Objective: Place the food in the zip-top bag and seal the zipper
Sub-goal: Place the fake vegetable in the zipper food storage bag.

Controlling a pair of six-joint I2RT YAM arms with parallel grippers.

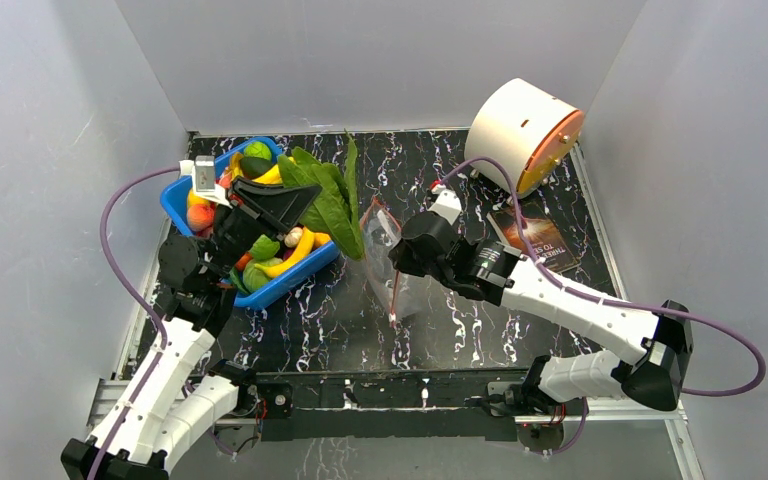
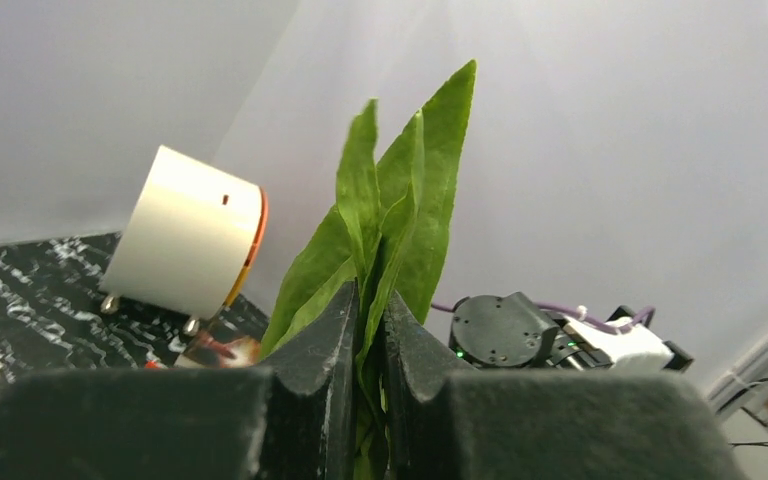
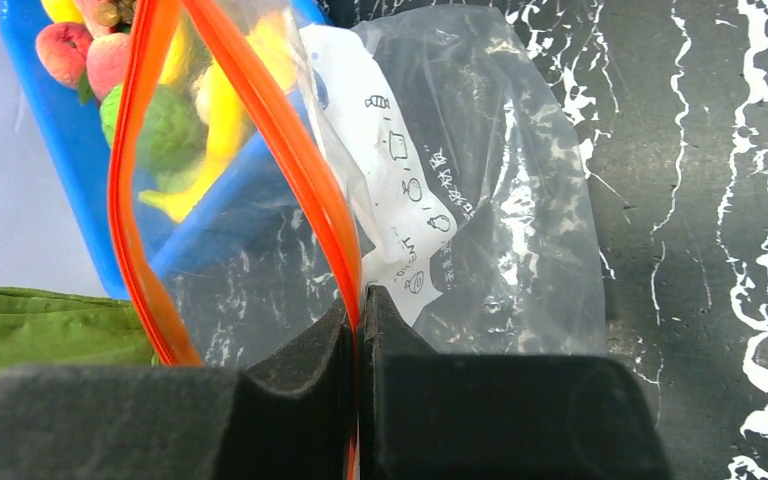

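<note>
Left gripper (image 2: pixel 365 322) jaws are clamped on the stem end of the lettuce (image 2: pixel 400 200), leaves sticking straight out past the fingers. Right gripper (image 3: pixel 358 312) jaws are pinched tight on the zipper (image 3: pixel 260 110), right on the orange strip.

So the zip-top bag (image 3: pixel 500 200) hangs from the right gripper over the middle of the table (image 1: pixel 360 320), just right of the blue basket (image 1: pixel 175 195), and that pinch keeps its mouth pulled open in a loop facing the basket. From the top view, the lettuce hangs between basket and bag, its low tip right beside the mouth but outside it. Can't see any food inside the bag.

The rest of the food is in the basket: bananas (image 1: pixel 295 255), a peach (image 3: pixel 63 50), some green bits. Further back right there's a white drum (image 1: pixel 525 130) tipped on its side, plus a booklet (image 1: pixel 540 240) lying flat near it.
</note>
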